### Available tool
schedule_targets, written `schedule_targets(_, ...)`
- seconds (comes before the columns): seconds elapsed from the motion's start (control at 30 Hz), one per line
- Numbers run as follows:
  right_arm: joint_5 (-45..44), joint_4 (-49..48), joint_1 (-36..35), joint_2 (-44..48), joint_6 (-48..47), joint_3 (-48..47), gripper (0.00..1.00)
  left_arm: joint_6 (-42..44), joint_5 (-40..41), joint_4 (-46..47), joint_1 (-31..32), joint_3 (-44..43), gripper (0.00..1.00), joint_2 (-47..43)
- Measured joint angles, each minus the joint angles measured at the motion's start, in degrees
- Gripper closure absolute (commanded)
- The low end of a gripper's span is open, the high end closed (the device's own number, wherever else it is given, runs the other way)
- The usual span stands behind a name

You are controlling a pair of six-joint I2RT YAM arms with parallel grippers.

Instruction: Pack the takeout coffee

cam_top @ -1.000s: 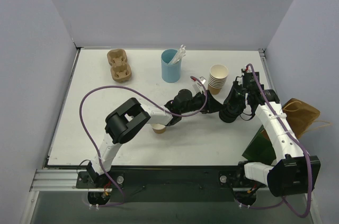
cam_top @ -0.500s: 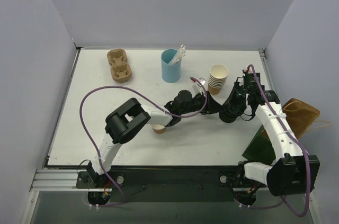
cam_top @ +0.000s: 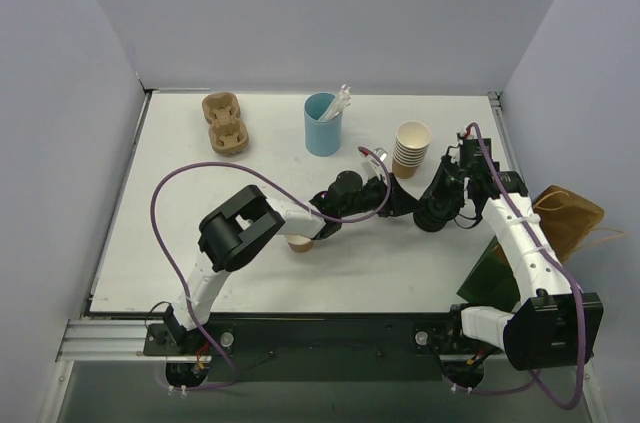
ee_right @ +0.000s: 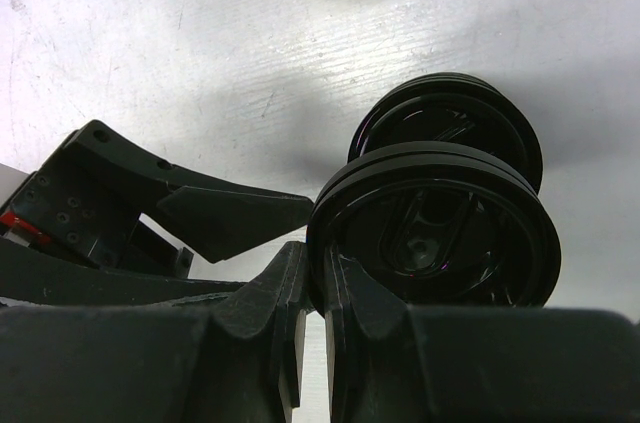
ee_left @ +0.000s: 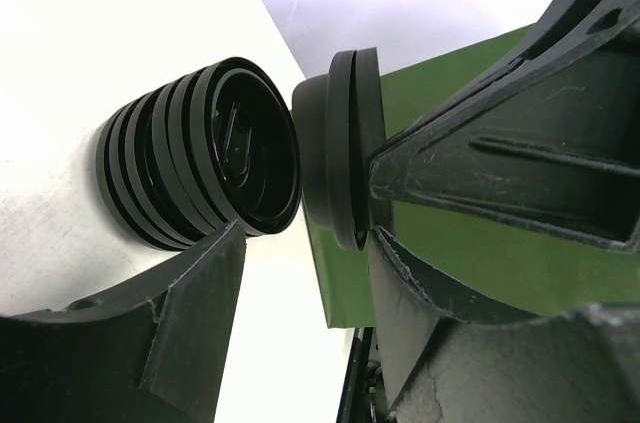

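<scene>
Top external view: the takeout coffee point(cam_top: 299, 242) stands on the table point(cam_top: 200, 203) under the left arm, which covers most of it, so its top is not visible.
Right wrist view shows the right gripper point(ee_right: 318, 278) pinching the rim of one black lid point(ee_right: 430, 233), with its fingers pressed together on it. The stack of lids point(ee_right: 450, 108) lies just behind and is partly hidden by this lid. The left gripper point(cam_top: 397, 200) has its fingers apart close to the lids, but I cannot tell if they press on anything, because in the left wrist view the black parts overlap and are cut off by the frame. Only strips of the green bag point(ee_left: 500, 268) show behind them. From above, both grippers and the lids merge into one dark mass.
</scene>
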State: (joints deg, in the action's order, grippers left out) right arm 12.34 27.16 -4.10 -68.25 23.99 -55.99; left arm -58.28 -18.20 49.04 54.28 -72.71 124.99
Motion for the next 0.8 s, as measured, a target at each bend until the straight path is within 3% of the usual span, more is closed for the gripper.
schedule_targets(0.8, 0.6, -0.3, 0.3, 0.0, 0.0, 0.3, 0.91, 2.6, 2.2, -4.7, 0.4, -2.8, 0.38, 0.6)
